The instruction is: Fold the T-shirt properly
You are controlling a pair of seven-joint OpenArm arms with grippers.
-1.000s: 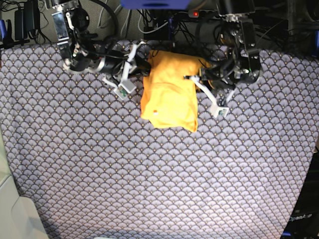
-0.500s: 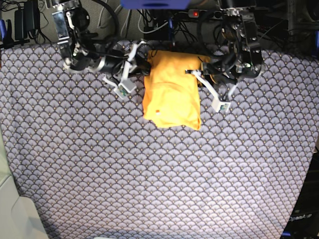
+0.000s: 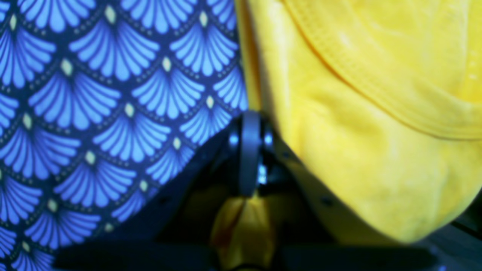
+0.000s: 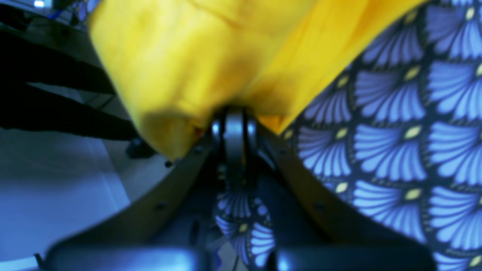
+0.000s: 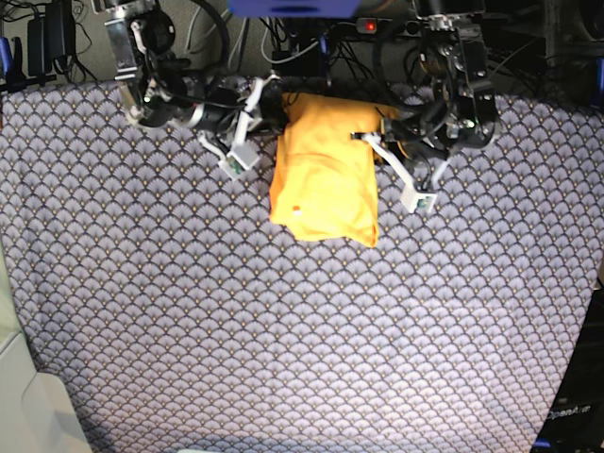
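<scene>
We see the shirt lying as a narrow folded strip on the patterned cloth of the bench, its far end between our two pincers. The left pincer is closed tight with a pinch of yellow fabric bunched behind its tips; the shirt's collar seam runs just beyond and to that pincer's right in the left wrist view. The right pincer is also closed, with the shirt's edge gathered right at its tips, though we cannot tell for sure how many layers it has.

Our worry is uneven grip. If one pincer has only the top layer, lifting would peel the strip open and undo the folds already made. If the pincers travel at different speeds or heights, we judge the fabric would skew and the final fold would land crooked. The thin cloth may also slip out of a shallow pinch mid-carry. The far end sits close to the cables behind both pincers, so a snag there is possible. The patterned cloth could be caught too.
</scene>
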